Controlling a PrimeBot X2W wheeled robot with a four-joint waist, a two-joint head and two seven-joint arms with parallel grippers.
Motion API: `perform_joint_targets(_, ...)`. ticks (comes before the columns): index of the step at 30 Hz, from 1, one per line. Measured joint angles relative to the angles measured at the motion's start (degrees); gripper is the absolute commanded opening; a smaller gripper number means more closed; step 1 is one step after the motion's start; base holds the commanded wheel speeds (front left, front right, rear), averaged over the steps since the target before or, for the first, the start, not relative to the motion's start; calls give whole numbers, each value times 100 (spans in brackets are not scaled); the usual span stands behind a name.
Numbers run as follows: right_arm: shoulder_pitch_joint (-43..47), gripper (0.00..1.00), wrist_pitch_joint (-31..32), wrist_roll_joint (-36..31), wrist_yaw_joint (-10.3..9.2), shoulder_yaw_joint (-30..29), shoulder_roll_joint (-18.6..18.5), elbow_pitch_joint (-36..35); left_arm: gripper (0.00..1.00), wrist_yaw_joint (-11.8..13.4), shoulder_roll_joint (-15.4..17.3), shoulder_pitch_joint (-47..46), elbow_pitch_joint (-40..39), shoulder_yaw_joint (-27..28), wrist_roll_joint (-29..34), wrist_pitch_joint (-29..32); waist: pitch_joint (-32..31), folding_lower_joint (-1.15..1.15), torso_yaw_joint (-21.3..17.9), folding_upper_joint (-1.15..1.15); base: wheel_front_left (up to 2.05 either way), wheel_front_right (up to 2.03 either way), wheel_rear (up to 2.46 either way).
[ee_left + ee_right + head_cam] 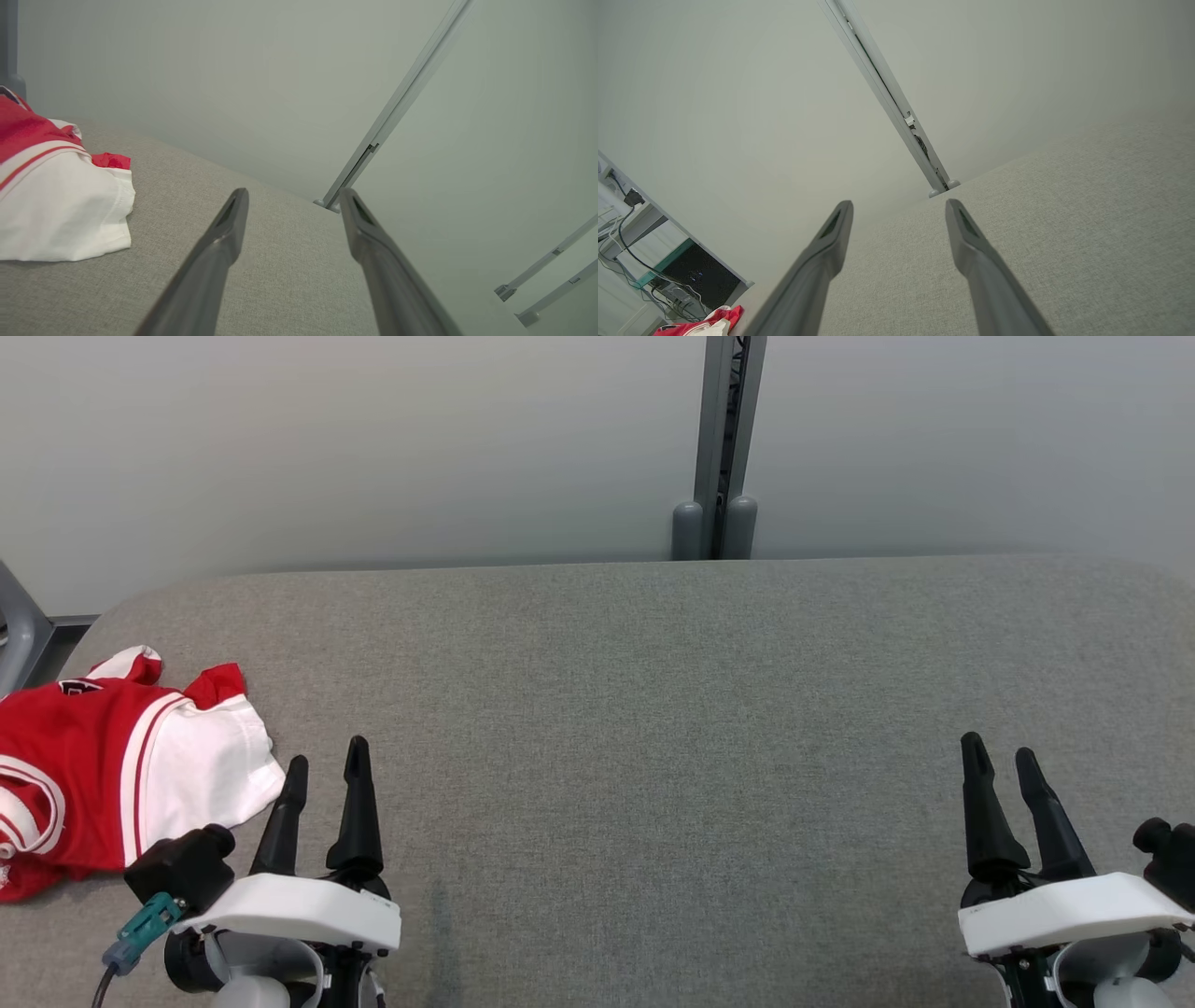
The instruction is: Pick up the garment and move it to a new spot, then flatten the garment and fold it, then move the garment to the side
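The left gripper point(327, 753) is seen at the lower left of the head view. Its two dark fingers are spread wide and nothing is held between them. In the left wrist view the grey fabric-covered table point(653, 709) is seen through the gap between them. The fingertips do not rest on the cloth.

The garment, a red and white shirt point(103, 765), is laid crumpled at the table's left edge and is partly cut off by the frame. Its white part is turned toward the left gripper and lies just beside the outer finger. In the left wrist view a strip of bare table is seen between them, so no contact is made.

The right gripper point(999, 747) is seen at the lower right, likewise fully spread and empty, well apart from the shirt. A grey upright post point(719, 448) is seen against the pale wall behind the table's far edge.
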Motion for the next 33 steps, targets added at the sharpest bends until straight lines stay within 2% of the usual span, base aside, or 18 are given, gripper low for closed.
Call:
perform_joint_targets(17,-2,100,-138,-1165,1,71,-8,-78,100,151,5,-35,10,-160,1014,-240,25,0,17,0,0,0,0)
perform_joint_targets(33,38,100,-311,-1755,1,111,-12,-212,100,212,8,-45,11,-252,1560,-438,20,0,26,0,0,0,0)
